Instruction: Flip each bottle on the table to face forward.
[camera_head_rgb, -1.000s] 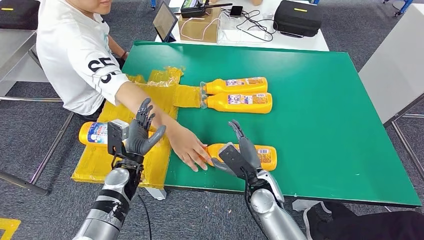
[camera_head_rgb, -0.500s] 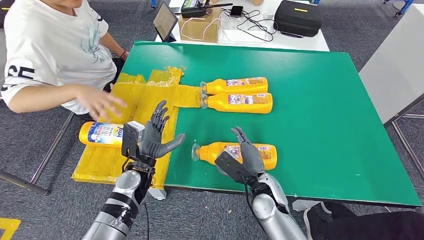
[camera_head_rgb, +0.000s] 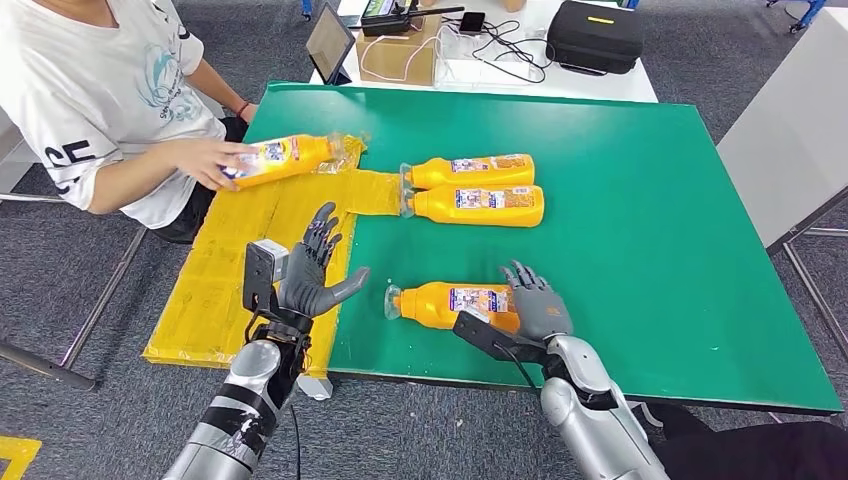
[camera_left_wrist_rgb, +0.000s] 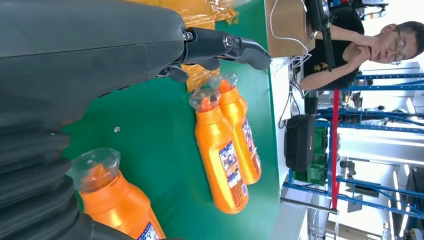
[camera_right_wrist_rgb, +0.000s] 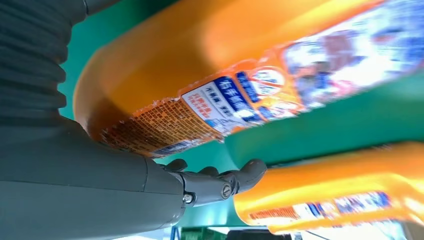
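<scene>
An orange bottle (camera_head_rgb: 450, 303) lies on its side near the front edge of the green table (camera_head_rgb: 640, 230), cap to the left. My right hand (camera_head_rgb: 537, 303) lies over its base end; the thumb (camera_right_wrist_rgb: 220, 185) stands apart from the bottle (camera_right_wrist_rgb: 200, 75). My left hand (camera_head_rgb: 305, 275) hovers with fingers spread at the table's left end, left of the cap (camera_left_wrist_rgb: 95, 167). Two more bottles (camera_head_rgb: 470, 170) (camera_head_rgb: 478, 205) lie side by side farther back, caps to the left. A person at the left holds another bottle (camera_head_rgb: 285, 157) above the yellow sheet.
Yellow plastic sheeting (camera_head_rgb: 250, 260) covers the left end of the table. The person's arm (camera_head_rgb: 150, 175) reaches over it. A white desk behind holds a cardboard box (camera_head_rgb: 400, 55), a tablet (camera_head_rgb: 328, 42) and a black case (camera_head_rgb: 595, 35). A second person (camera_left_wrist_rgb: 360, 45) sits beyond the table.
The person let go of the near bottle, took a bottle from the yellow sheet and raised it toward the back. My right hand moved right onto the near bottle's base end.
</scene>
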